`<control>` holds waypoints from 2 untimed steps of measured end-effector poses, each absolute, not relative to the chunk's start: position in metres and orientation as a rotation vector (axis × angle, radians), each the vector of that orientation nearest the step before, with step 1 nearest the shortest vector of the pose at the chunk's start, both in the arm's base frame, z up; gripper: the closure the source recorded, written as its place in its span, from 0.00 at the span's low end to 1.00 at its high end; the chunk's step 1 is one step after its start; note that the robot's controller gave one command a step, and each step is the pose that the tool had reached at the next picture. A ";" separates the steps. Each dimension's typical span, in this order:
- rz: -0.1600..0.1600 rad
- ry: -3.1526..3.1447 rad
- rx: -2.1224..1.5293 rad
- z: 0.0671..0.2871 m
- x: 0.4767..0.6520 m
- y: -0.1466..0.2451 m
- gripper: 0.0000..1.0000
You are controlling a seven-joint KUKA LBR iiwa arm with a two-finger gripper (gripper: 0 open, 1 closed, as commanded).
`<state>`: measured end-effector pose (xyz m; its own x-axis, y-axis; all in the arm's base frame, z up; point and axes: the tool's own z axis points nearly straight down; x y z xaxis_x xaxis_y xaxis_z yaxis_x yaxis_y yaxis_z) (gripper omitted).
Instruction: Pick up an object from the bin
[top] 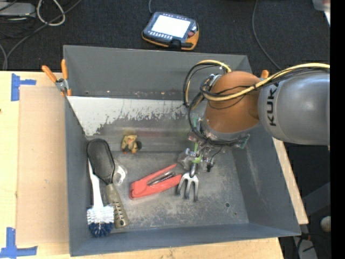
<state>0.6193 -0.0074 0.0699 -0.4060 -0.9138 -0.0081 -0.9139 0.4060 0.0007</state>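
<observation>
My gripper (187, 193) hangs low over the bin floor, right of centre, with its fingers apart and a metal fork between them. Just left of the fingertips lies a red-handled plier-like tool (146, 186), slanting up toward the gripper. Its right end is close to the fingers, though I cannot tell whether they touch. A small yellow-brown figure (130, 143) sits farther back to the left, near the bin's rear wall.
Along the left wall lie a black oval brush (101, 159), a white-handled brush with blue bristles (100, 217) and a brownish metal piece (116, 208). The arm's orange cover and cables hang above the gripper. Bare floor stretches right and in front of the gripper.
</observation>
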 end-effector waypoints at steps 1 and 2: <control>0.008 2.629 -1.707 0.070 0.619 -0.007 1.00; 0.016 2.636 -1.709 0.094 0.617 -0.007 1.00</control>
